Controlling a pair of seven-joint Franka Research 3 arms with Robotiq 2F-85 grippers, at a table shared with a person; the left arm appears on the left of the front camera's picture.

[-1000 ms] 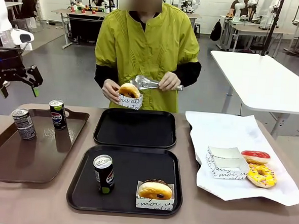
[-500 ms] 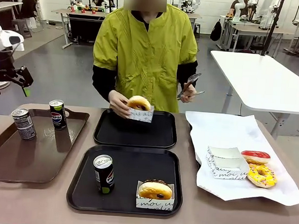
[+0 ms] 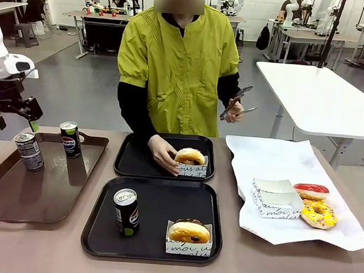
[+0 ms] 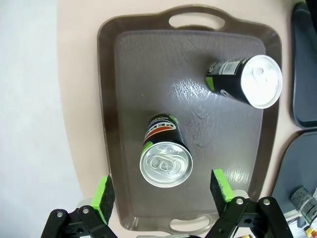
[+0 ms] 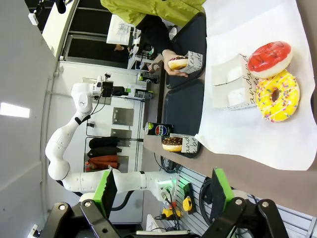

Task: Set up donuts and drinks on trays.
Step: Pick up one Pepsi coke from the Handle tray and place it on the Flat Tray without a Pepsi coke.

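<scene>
Scene at the shared table. The left gripper is held in the air above the left end of the brown tray, with its jaws spread wide and nothing gripped. In the left wrist view, 1 upright can is seen below and between the 2 green pads, untouched by either. A 2nd can is stood farther along the same tray. The right gripper is likewise spread and empty.

2 black trays are laid at the middle of the table, 1 behind the other. On the near tray, a 3rd can is placed at the left and a chocolate donut in its white paper holder at the front right. On the far tray, a plain donut in its holder is set down at the right side, with 1 hand of the person laid against it. Metal tongs are held up by the other hand, clear of the table.

At the right, a white paper sheet is spread over the tabletop. On it are shown an empty holder, a red-frosted donut and, just in front of that, a yellow-frosted donut.
</scene>
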